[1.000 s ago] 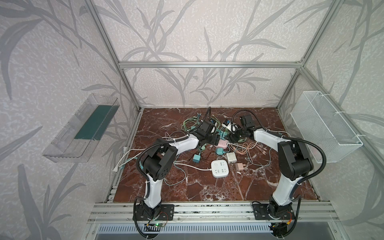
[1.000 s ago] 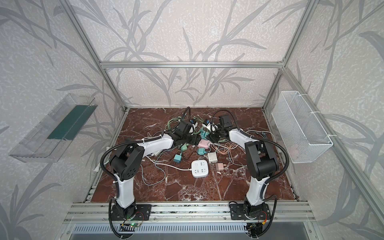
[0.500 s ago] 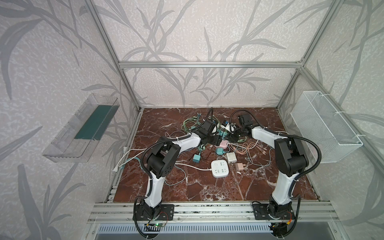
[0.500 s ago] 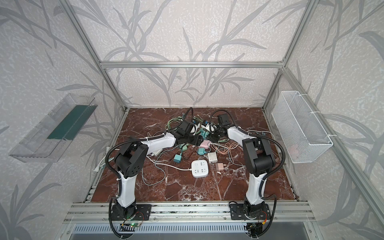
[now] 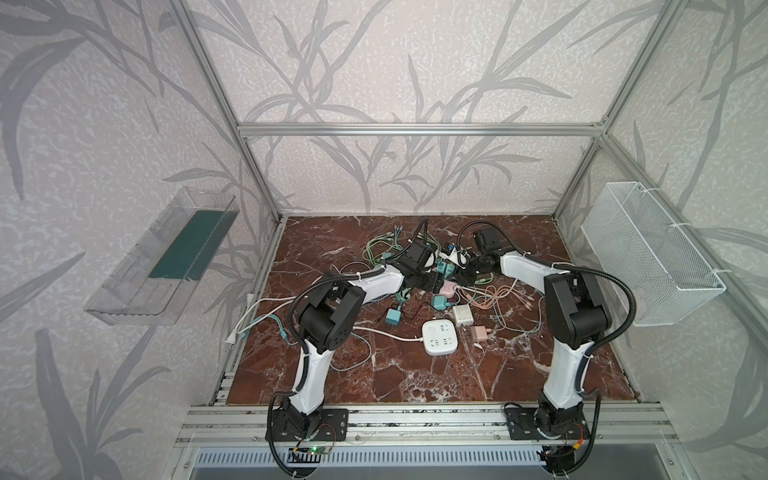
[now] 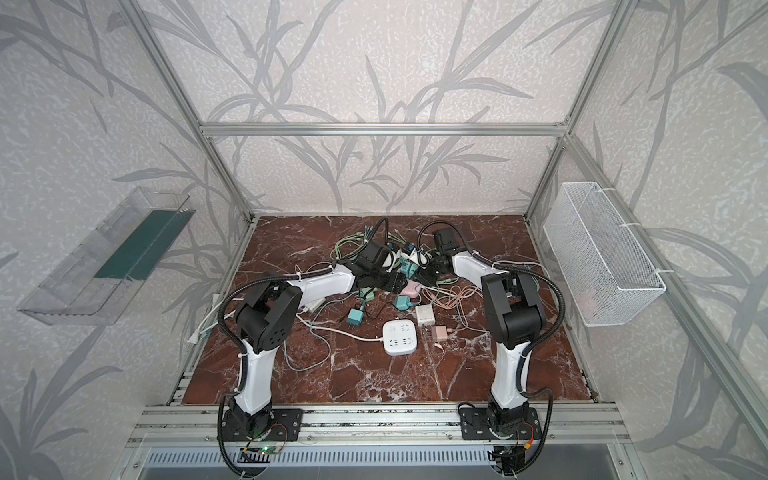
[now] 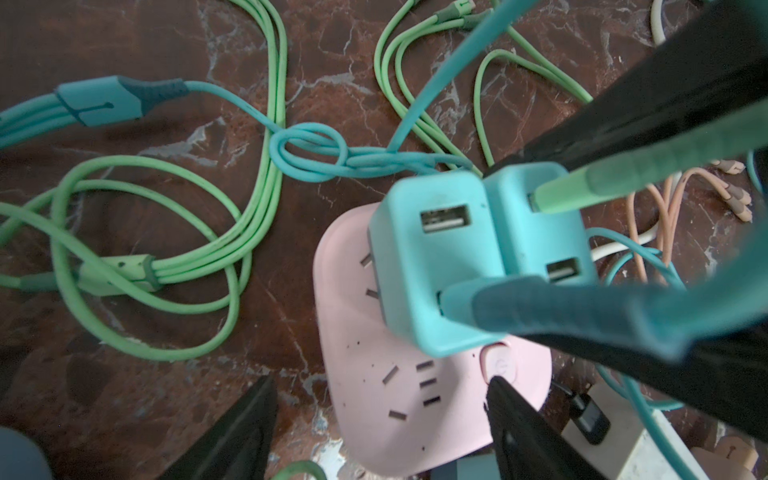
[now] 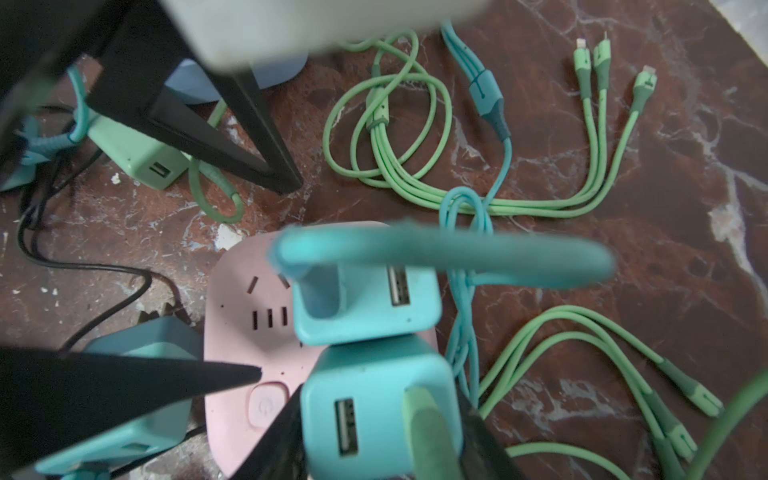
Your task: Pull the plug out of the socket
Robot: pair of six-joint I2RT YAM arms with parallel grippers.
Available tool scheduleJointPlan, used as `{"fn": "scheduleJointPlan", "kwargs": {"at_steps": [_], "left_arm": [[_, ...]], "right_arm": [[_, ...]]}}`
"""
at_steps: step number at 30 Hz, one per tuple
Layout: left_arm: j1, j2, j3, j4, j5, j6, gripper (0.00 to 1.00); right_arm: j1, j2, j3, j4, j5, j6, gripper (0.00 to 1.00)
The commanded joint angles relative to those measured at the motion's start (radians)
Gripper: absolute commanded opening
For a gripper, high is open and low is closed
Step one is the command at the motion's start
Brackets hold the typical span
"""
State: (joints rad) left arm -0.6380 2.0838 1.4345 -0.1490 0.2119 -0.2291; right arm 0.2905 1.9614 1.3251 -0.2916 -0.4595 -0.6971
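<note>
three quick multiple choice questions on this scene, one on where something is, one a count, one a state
1. Where is the right end effector?
A over the white strip
B astride a teal charger on the pink strip
C in the basket

2. How many teal chargers are plugged into the pink strip?
A four
B one
C two

3. The left end effector is:
A open
B shut on a cable
C shut on the pink strip

Key:
1 B, its fingers flank the charger that carries the green cable.
2 C, both wrist views show two side by side.
3 A, its fingers stand wide apart above the strip.
</note>
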Motion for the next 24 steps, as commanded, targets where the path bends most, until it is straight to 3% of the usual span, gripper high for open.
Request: {"fn": "scheduleJointPlan", "kwargs": {"at_steps": [1, 24], "left_arm": [[0.007, 0.023, 0.038, -0.030, 0.005, 0.000, 0.79], [0.008, 0.076, 0.113, -0.112, -0.034, -0.013, 0.65]], "right_arm": [[0.010, 0.022, 0.031, -0.026, -0.026, -0.010, 0.50], [0.026, 0.029, 0.044, -0.057, -0.009, -0.033, 0.36]]}}
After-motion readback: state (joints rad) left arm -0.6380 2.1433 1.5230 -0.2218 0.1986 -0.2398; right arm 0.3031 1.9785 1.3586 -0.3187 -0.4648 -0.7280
